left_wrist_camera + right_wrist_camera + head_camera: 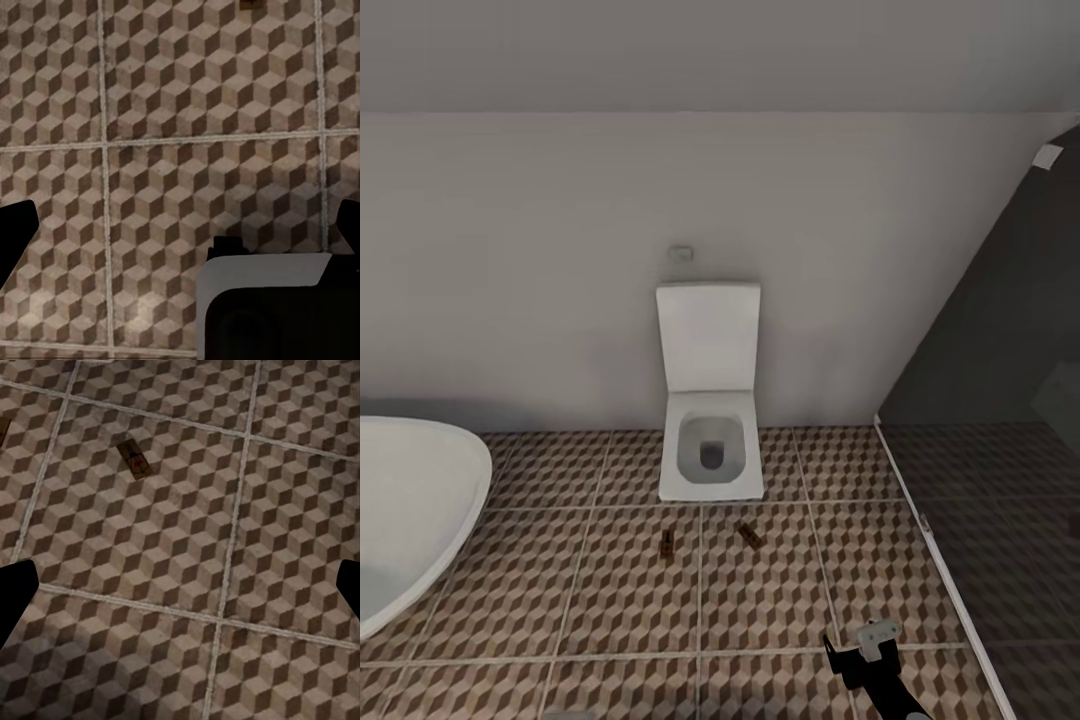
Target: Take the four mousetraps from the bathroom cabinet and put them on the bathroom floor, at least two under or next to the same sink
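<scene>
Two mousetraps lying flat on the cube-pattern bathroom floor (610, 590), just in front of the white toilet (710, 440) with its lid up — left mousetrap (667, 543) and right mousetrap (750, 535), apart from each other, each on its own tile either side of a grout line.

Right gripper (180, 592) hanging over bare tile, fingers spread wide and holding nothing; the two dark fingertips (15, 592) are sitting at opposite edges of the right wrist view. One mousetrap (134, 460) is lying ahead of the fingers, well apart from them, tilted against the grout lines. In the head view the right gripper (865, 650) is showing low over the floor, nearer than both traps.

Left gripper (180, 236) also wide, nothing between the fingers — only tile beyond them, plus a small dark brown object (250, 4) far ahead at the frame edge, too cropped to identify.

White bathtub (410, 510) rim and a dark glass shower panel (1000, 400) are flanking the toilet.
</scene>
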`<state>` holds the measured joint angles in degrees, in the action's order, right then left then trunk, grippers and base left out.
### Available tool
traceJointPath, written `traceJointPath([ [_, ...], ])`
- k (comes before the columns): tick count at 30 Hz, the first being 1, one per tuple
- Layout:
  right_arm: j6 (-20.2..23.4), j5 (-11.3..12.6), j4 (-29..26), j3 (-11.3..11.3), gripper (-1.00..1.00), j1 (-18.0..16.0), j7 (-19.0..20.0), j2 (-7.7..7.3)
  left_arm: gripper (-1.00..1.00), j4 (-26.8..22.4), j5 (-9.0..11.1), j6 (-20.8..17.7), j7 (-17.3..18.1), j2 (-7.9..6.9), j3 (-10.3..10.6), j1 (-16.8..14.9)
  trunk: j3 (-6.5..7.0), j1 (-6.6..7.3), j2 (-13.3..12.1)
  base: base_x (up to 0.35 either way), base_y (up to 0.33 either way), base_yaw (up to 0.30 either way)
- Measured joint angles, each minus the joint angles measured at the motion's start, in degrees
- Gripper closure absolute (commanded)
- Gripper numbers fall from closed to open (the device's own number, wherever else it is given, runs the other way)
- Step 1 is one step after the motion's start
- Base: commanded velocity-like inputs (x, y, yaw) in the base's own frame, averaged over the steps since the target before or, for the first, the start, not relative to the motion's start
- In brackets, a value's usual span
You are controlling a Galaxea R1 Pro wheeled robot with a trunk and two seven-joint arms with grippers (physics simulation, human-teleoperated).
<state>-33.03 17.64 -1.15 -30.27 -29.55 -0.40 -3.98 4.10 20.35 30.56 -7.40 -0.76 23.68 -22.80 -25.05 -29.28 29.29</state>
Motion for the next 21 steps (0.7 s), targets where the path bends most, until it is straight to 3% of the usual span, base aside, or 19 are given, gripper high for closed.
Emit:
traceJointPath([
  [16,0.5,0.1,0.0,0.0,-1.00,0.2,-1.2,0.03,-1.00,0.0,0.1,-0.1,-0.2,-0.56,0.0,2.1,4.38,3.52,-6.4,0.000,0.000,0.000],
  [21,1.0,0.2,0.1,0.0,-1.00,1.1,-1.5,0.03,-1.00,0.0,0.1,-0.1,-0.2,-0.74,0.0,2.7,4.85,3.53,-6.5,0.000,0.000,0.000],
])
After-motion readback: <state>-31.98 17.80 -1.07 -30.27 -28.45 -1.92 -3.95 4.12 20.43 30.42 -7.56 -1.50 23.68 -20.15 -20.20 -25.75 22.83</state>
